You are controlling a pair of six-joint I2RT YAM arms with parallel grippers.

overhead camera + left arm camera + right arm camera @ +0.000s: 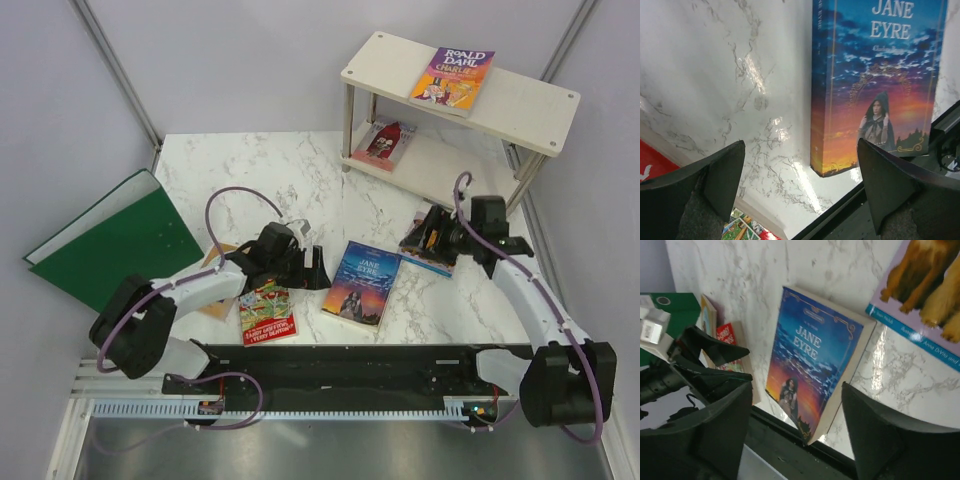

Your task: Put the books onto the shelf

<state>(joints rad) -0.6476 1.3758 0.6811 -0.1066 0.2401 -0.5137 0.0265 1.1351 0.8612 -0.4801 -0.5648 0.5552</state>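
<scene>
Two books shelved, overhead: Roald Dahl (452,78) atop shelf (530,105), red-figure cover (384,143) on lower board. Left wrist: left gripper (800,165) spread, empty, facing Jane Eyre (880,75), likely next pickup. Right wrist: right gripper (795,405) released, dogs cover (925,285) nearby.

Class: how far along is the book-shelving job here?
Done: the Roald Dahl book lies on top of the shelf, a red-cover book on its lower board. In hand: nothing; left pincer and right pincer stand open beside Jane Eyre. Left, at least: Jane Eyre, the Treehouse book, the dogs book.
</scene>
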